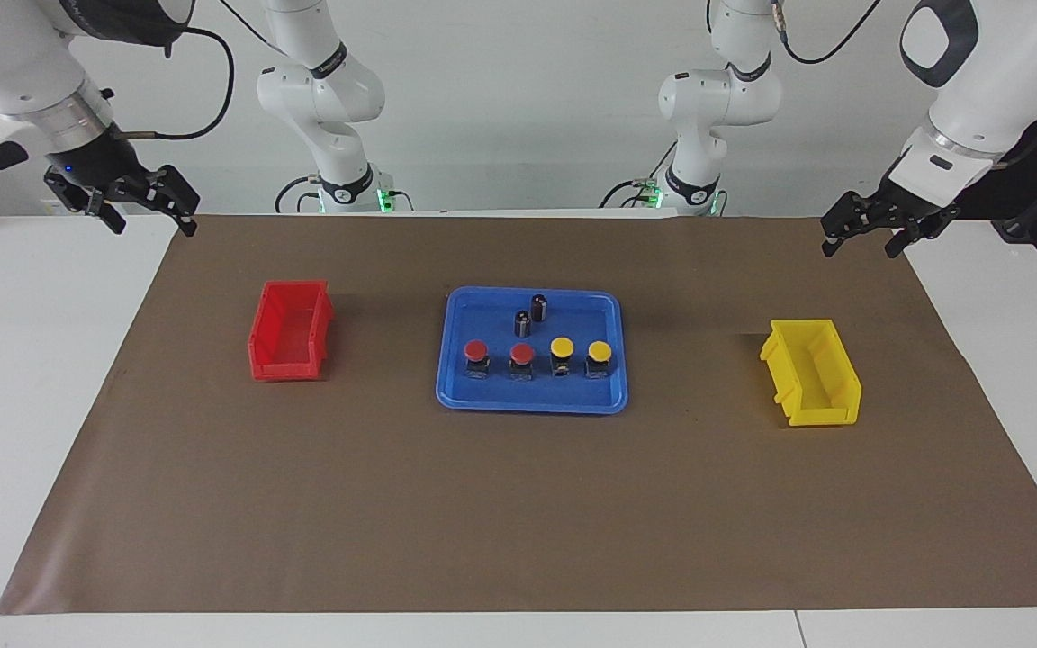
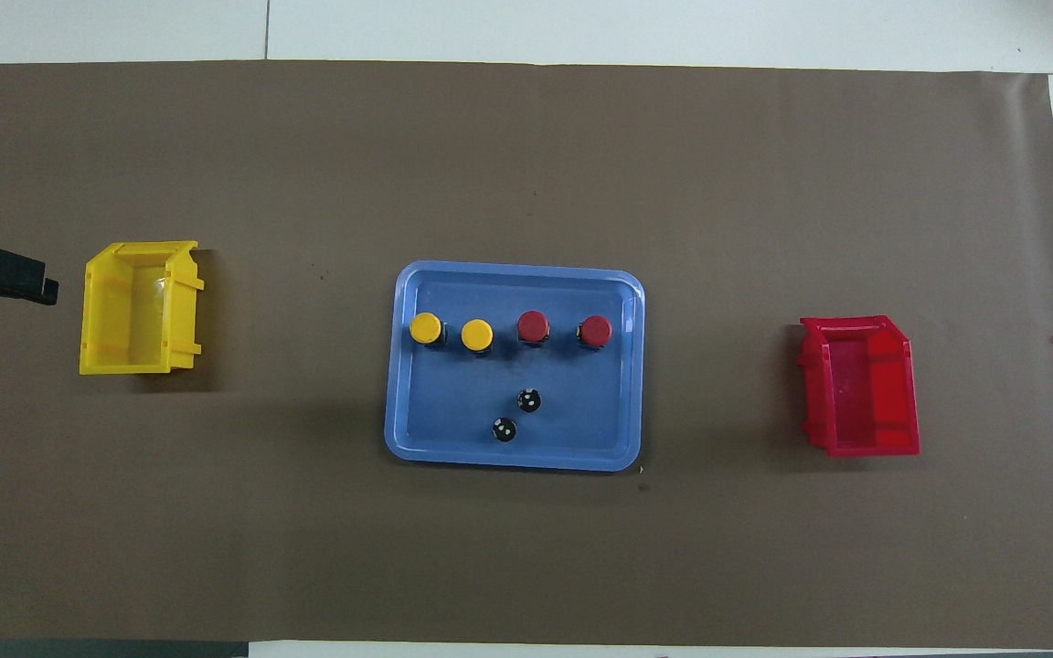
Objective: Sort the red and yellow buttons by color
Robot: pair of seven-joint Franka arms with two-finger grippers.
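Four buttons stand in a row on a blue tray (image 1: 532,405) (image 2: 513,461) at the middle of the table. Two are red (image 1: 476,351) (image 1: 522,353) (image 2: 595,330) (image 2: 533,325), toward the right arm's end. Two are yellow (image 1: 562,346) (image 1: 599,351) (image 2: 477,334) (image 2: 426,327), toward the left arm's end. My right gripper (image 1: 148,216) is open and empty, raised over the brown mat's edge at its own end. My left gripper (image 1: 862,238) is open and empty, raised over the mat's edge at its end. Both arms wait.
A red bin (image 1: 289,328) (image 2: 860,384) stands on the mat toward the right arm's end, and a yellow bin (image 1: 811,371) (image 2: 138,306) toward the left arm's end. Two small dark cylinders (image 1: 540,307) (image 1: 522,322) stand on the tray, nearer to the robots than the buttons.
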